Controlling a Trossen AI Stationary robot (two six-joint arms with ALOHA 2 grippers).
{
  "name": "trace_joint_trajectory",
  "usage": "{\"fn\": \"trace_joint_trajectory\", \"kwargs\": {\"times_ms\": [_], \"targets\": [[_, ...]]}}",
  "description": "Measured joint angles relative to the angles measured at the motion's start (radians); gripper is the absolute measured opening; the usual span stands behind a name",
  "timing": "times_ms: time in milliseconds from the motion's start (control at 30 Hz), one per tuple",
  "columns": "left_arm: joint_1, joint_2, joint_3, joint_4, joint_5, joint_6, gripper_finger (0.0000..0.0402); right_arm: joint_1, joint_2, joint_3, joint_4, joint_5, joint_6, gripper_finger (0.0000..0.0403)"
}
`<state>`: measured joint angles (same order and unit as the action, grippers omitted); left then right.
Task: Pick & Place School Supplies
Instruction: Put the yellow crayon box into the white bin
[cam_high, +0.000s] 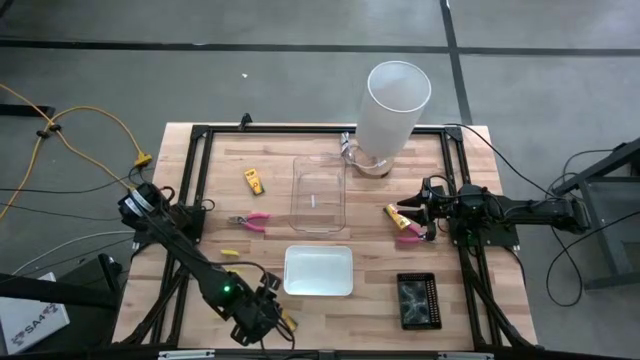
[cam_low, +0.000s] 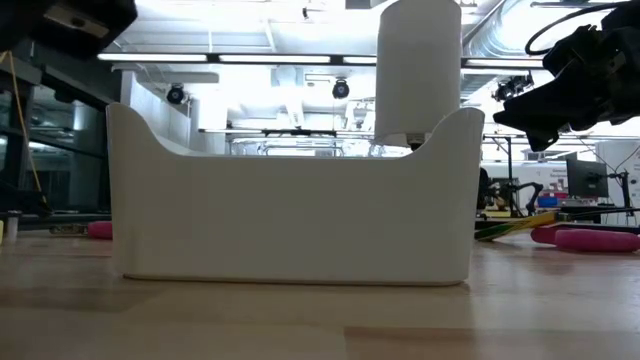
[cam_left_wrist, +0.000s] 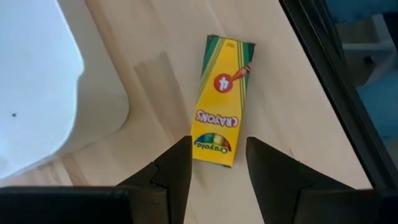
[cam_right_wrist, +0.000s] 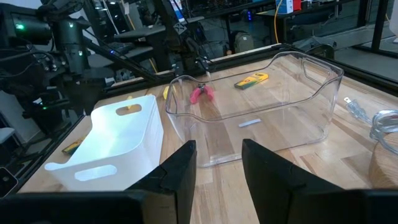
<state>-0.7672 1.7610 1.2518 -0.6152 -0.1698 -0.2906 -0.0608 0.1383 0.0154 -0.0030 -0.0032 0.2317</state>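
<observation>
Hovering over the near left corner of the wooden table (cam_high: 180, 300), the left gripper (cam_left_wrist: 217, 163) points down at a yellow crayon box (cam_left_wrist: 222, 99) that lies flat on the wood just beside the white tray (cam_left_wrist: 37, 93). Its two dark fingers (cam_left_wrist: 174, 171) stand apart on either side of the box's near end, not pressed against it, so nothing is held. In the high view the same gripper (cam_high: 268, 318) sits at the table's front edge, left of the white tray (cam_high: 318, 270), with the crayon box (cam_high: 287, 320) showing just beside it.

The right gripper (cam_high: 428, 208) is over the right side of the table, its fingers (cam_right_wrist: 180, 171) parted and empty, looking across at the clear bin (cam_right_wrist: 261, 106). Under and beside it lie a second yellow crayon box (cam_high: 397, 213) and pink-handled pliers (cam_high: 410, 236).

A third yellow box (cam_high: 254, 181) lies left of the clear bin (cam_high: 318, 193), and another pair of pink-handled pliers (cam_high: 250, 221) lies a little nearer the front. A small yellow block (cam_high: 230, 253) rests left of the white tray. A black tray (cam_high: 417, 300) sits at the front right, and a tall white cylinder (cam_high: 392, 112) stands at the back
</observation>
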Motion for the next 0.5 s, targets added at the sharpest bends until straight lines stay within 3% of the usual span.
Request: {"fn": "trace_joint_trajectory", "kwargs": {"times_ms": [500], "targets": [[0.001,0.044,0.002,0.078,0.029,0.069,0.0144,0.0,0.0,0.0,0.007,0.0,0.0,0.0121]]}}
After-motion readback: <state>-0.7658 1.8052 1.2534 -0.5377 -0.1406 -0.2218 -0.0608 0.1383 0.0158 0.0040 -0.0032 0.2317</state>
